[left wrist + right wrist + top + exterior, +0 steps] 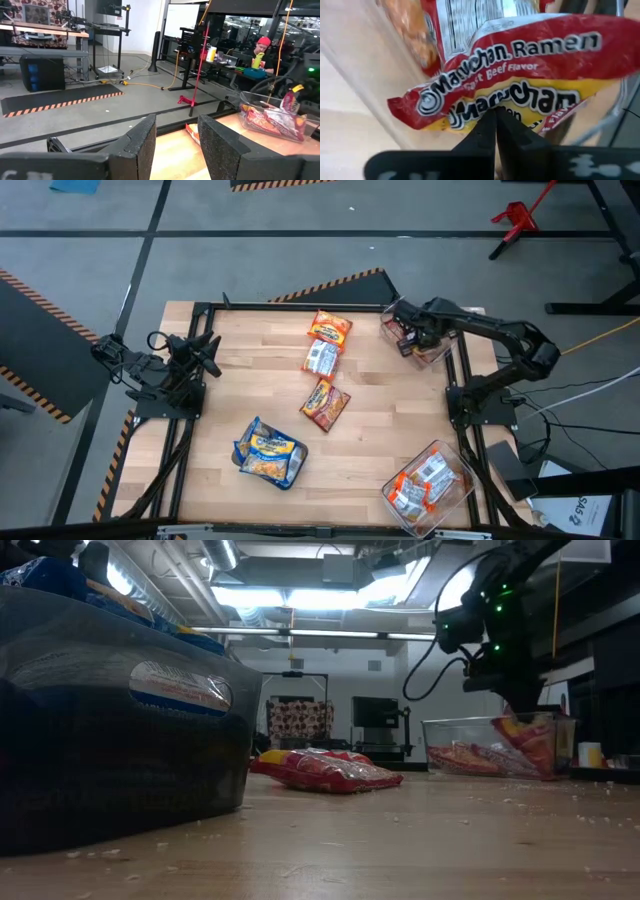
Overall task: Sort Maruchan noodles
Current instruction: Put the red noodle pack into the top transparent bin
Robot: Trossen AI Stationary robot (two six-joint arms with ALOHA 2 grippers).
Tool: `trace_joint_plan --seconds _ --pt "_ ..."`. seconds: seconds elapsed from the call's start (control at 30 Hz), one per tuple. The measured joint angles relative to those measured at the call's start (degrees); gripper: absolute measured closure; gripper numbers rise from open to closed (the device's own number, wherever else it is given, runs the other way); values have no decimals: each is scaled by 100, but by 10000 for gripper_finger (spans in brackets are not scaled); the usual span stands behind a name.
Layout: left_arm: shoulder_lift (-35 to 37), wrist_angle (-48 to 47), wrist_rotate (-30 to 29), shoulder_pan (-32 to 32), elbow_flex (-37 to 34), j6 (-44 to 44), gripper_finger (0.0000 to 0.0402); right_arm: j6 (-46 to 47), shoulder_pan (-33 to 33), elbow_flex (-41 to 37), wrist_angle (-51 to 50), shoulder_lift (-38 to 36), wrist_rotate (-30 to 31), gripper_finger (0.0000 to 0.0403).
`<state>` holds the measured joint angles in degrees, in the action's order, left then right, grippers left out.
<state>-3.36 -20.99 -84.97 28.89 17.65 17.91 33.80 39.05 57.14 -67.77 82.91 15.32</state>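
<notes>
**Red packet pinched at the bin's rim**

Red beef-flavour packet is sitting inside the clear bin at the table's far right corner, and the right gripper is reaching into that bin with its fingers pressed together. In the right wrist view the tips are meeting right at the packet's lower edge, so they appear to be pinching the crinkly wrapper, though only a thin sliver of it.

The risk, as I judge it: a grip on so little film may be slipping off as the arm lifts, dropping the packet across the bin's wall or onto the table. The packet is also standing tilted against others in the bin, so a pull may be dragging a neighbour out or nudging the light bin toward the edge.

The right arm is stretching from its base at the right edge toward the far corner, wrist bent down over the bin.

The left gripper is waiting near the left edge, its fingers standing spread.

Other packets are lying mid-table, in a bin near the front edge and a bin at the near right corner.
</notes>
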Motion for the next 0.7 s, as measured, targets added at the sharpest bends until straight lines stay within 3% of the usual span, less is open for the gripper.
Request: trace_joint_plan --seconds 0.43,0.7 --pt "0 0 -2 -1 0 0 262 -262 891 2 473 33 -223 402" --pt "0 -2 -4 0 0 -1 262 -272 939 2 1125 38 -296 402"
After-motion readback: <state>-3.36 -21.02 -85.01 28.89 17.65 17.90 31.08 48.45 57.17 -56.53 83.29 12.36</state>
